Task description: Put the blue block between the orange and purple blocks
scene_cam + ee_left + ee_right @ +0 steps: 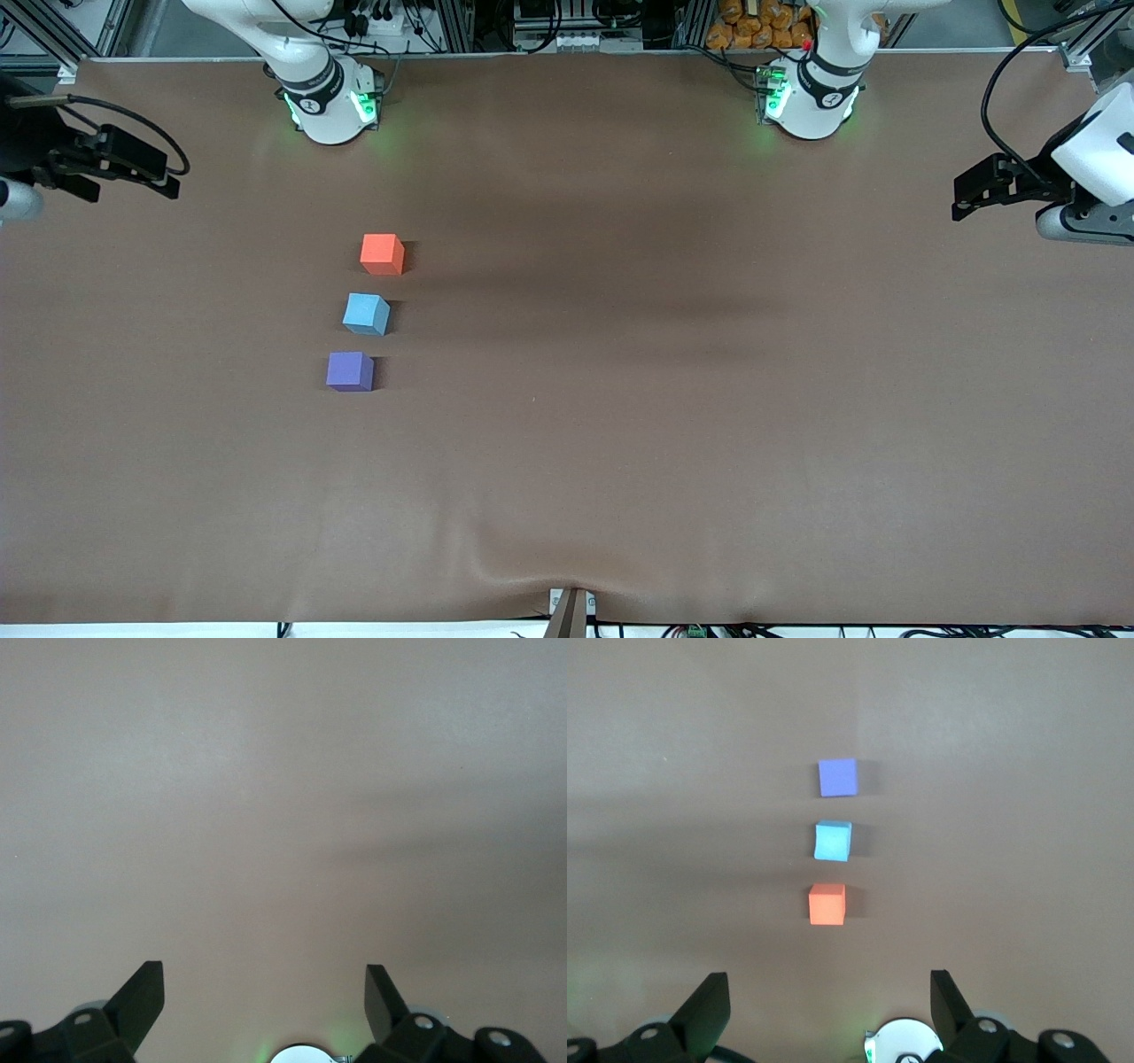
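Observation:
The blue block (366, 314) sits on the brown table in a row of three cubes. The orange block (382, 253) is farther from the front camera and the purple block (349, 370) is nearer, with small gaps between them. The right wrist view shows the same row: purple (837, 778), blue (832, 840), orange (827, 904). My right gripper (124, 182) hangs high over the right arm's end of the table, open and empty (829, 983). My left gripper (974, 199) hangs over the left arm's end, open and empty (264, 979), with only bare table below it.
The brown table cover (664, 399) spreads wide around the cubes. The right arm's base (332, 102) and the left arm's base (811, 97) stand at the table's edge farthest from the front camera. A small bracket (571, 611) sits at the nearest edge.

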Robot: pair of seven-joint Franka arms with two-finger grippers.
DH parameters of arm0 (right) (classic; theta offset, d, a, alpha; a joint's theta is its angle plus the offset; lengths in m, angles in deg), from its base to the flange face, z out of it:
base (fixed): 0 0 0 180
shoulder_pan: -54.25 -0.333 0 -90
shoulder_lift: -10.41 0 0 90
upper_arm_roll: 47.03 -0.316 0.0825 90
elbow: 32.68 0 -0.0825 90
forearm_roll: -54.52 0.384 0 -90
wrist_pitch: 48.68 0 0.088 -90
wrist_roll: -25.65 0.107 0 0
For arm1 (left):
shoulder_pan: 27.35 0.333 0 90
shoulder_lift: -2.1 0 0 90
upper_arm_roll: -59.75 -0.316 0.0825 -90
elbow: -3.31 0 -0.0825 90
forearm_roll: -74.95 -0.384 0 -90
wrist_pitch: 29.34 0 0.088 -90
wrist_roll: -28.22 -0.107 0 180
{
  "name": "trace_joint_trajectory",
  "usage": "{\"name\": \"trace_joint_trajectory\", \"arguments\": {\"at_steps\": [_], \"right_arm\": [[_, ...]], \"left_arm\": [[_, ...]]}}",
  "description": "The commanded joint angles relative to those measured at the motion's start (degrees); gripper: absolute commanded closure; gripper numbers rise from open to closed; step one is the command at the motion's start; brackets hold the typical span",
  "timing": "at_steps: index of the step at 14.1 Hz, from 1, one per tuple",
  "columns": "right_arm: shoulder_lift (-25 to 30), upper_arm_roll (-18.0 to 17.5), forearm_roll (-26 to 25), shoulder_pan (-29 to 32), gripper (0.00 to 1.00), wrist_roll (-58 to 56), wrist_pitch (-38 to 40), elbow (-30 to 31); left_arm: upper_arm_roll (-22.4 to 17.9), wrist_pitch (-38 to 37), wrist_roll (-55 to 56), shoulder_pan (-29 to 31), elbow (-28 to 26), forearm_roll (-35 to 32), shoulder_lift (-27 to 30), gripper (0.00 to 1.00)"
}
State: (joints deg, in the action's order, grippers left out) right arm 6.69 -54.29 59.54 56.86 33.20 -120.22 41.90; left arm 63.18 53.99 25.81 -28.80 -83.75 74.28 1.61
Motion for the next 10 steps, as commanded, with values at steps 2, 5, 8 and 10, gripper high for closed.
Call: {"name": "trace_joint_trajectory", "arguments": {"at_steps": [2,5,8,10], "right_arm": [[5.30,0.75,-0.10,1.16,0.00,-0.78,-2.98,7.08],[4.86,0.67,-0.62,0.20,0.00,-3.75,-3.60,6.20],[4.86,2.59,-0.01,0.12,0.00,-5.00,-3.43,5.67],[5.03,2.69,-0.27,-0.15,0.00,-5.00,-3.51,5.67]], "left_arm": [[-0.27,-0.01,0.57,0.39,0.84,-0.38,-0.47,0.00],[-0.27,-0.01,3.19,0.66,0.75,-0.03,-0.47,0.00],[-0.27,-0.01,4.44,0.92,0.75,-0.12,-0.47,0.00],[-0.27,0.08,4.35,0.92,0.84,-0.03,-0.65,0.00]]}}
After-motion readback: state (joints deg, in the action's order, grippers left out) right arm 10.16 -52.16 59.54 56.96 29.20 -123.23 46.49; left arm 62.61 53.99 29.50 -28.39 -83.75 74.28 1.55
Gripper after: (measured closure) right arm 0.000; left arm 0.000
